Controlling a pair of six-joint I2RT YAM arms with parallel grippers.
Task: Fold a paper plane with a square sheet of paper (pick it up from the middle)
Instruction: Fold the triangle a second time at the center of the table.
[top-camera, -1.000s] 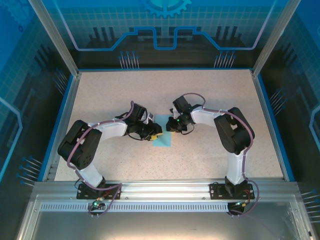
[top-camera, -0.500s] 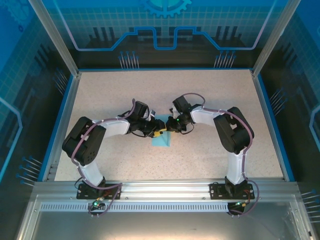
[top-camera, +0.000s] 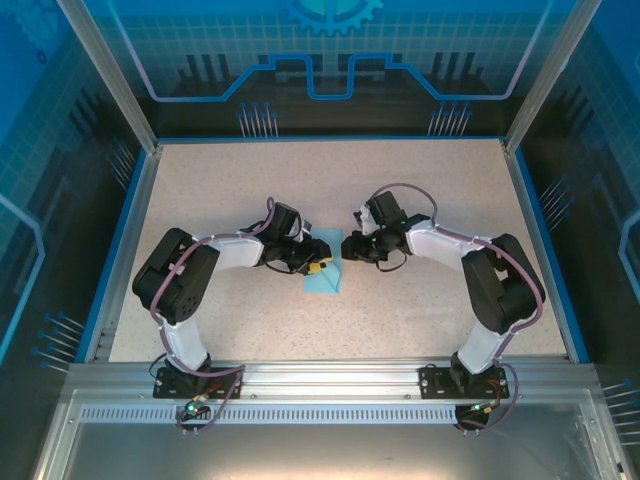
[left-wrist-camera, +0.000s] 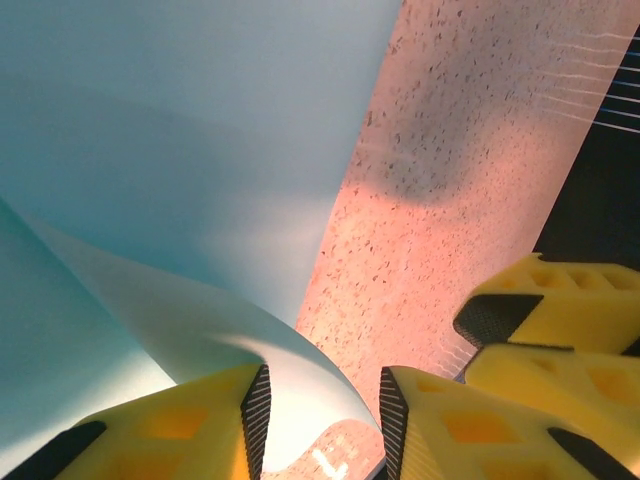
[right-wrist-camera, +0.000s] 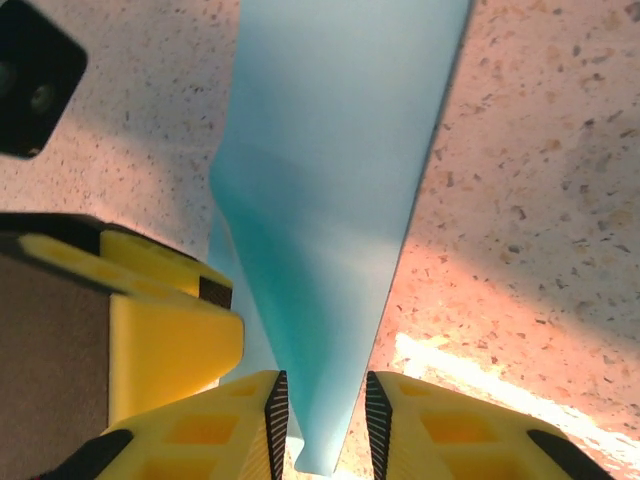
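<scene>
**A:** Where is the thin pale cyan-blue sheet of paper (top-camera: 326, 283)?

**B:** At the centre of the overhead view, partly folded. It lies on the speckled beige desk (top-camera: 430, 190), and an arm reaches in from each side.

**A:** And the left end effector (top-camera: 319, 268)?

**B:** It hangs right over the sheet, reaching in from the left of the frame. In its wrist view the yellow fingers (left-wrist-camera: 180, 430) sit along the bottom edge, spread, with bare desk showing in the gap. A curled flap of the sheet comes in from the left and bends down between them. Its edge ends close to the right-hand finger, and they do not clamp it.

**A:** What about the right end effector (top-camera: 347, 247)?

**B:** In the overhead view it sits at the sheet's upper right edge. In its wrist view a raised, narrow fold runs from top centre down the frame. The fold tapers into the slot between the yellow fingers (right-wrist-camera: 450, 435). They stand a little apart, close on both sides of the fold. I cannot tell whether the pads press the paper or merely flank it.

**A:** How near are the two end effectors?

**B:** Very near. In the right wrist view, the left one's yellow finger sits at lower left, just beside the fold.
</scene>
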